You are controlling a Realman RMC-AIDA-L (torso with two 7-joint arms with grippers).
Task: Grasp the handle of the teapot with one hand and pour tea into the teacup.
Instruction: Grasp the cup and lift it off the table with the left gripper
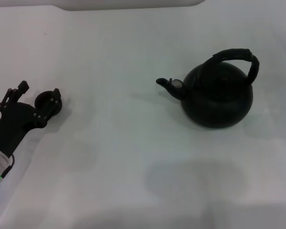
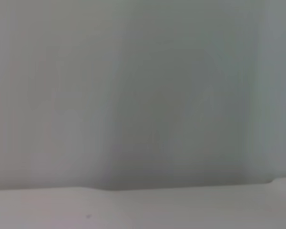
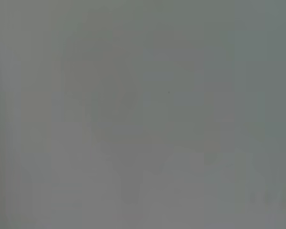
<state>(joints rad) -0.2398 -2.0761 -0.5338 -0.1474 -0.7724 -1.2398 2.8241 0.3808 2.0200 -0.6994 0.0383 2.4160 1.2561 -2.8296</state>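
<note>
Jaws at teacup (image 1: 47, 101); teapot (image 1: 218, 95) apart

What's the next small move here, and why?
Probably bring the right arm, not in view, in over the handle. The teapot stands upright and untouched on the table, its bail free. The left tool sits far off at the teacup, so the left side looks taken.
</note>
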